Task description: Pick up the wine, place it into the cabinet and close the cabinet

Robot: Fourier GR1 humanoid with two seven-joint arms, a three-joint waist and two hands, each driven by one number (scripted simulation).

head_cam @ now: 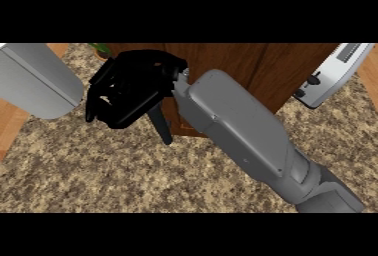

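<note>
My right hand point(131, 90) is at the upper left of the head view, in front of the brown wooden cabinet point(244, 65). Its fingers are spread and fairly straight, pointing down and left, and the thumb point(159, 126) hangs down over the cabinet's lower edge. I see nothing held in it. The right forearm point(244, 130) runs in from the lower right and covers part of the cabinet front. No wine bottle shows plainly. A small green thing point(100, 48) peeks out at the top left behind the hand, and I cannot tell what it is.
A grey box-like object stands in the upper left corner, my left arm out of view. A silver toaster point(332, 70) stands at the upper right. The speckled granite counter point(111, 170) fills the lower half, with wooden strips at both side edges.
</note>
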